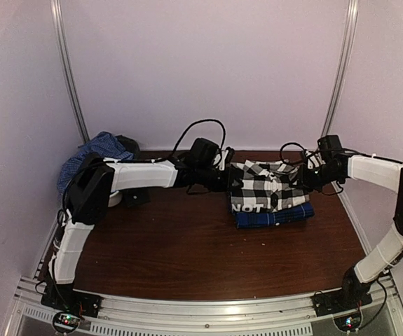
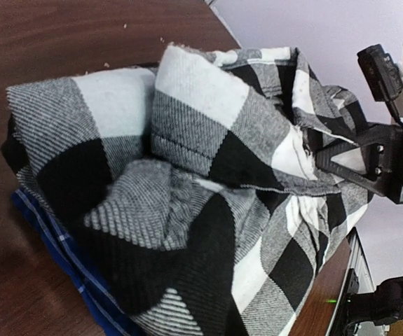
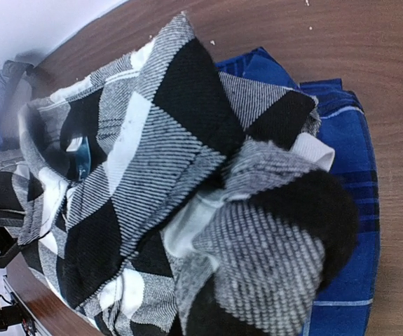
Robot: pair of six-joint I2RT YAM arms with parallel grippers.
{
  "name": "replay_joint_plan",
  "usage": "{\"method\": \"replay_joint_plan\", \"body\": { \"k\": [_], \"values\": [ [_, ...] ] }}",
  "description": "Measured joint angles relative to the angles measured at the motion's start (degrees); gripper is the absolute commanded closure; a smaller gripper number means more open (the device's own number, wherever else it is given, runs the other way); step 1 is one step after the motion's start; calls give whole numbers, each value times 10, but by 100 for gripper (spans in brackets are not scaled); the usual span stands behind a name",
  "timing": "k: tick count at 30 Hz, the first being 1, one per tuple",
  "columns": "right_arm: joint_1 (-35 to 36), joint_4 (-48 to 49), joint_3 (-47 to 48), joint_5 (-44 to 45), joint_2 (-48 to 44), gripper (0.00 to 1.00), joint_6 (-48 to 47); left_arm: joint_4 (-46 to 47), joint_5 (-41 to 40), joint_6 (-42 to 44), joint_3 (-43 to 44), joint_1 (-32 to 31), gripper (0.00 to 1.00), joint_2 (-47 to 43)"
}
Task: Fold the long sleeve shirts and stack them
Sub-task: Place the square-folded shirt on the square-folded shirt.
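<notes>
At the far left of the worktop (image 1: 187,245) a loose heap of blue cloth (image 1: 96,150) sits in the back corner, well apart from the work. The left arm reaches across to the stack, and the left gripper (image 1: 226,178) touches the left end of the black-and-white check shirt (image 1: 268,185). Its jaws are together, though its wrist view is filled with cloth, so whether a fold is pinched between them is probably not something these views can settle. The check shirt lies bunched and unevenly folded on top of the blue shirt (image 1: 275,217), whose near edge shows along the front. The stack's long axis runs left to right, with one arm at each short end, about equally near. The right gripper (image 1: 303,178), jaws also together, meets the collar end. Open worktop lies in front of the stack, while the back wall (image 1: 208,70) is close behind.
</notes>
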Motion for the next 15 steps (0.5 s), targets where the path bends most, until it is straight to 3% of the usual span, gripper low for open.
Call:
{"method": "replay_joint_plan", "body": {
  "k": [4, 7, 15],
  "values": [
    [-11, -2, 0, -9, 42, 100, -18, 10, 19, -13, 3, 0, 100, 40],
    [-17, 1, 0, -10, 78, 91, -29, 22, 33, -22, 3, 0, 98, 60],
    [-26, -7, 9, 20, 104, 56, -51, 41, 53, -28, 3, 3, 61, 74]
  ]
}}
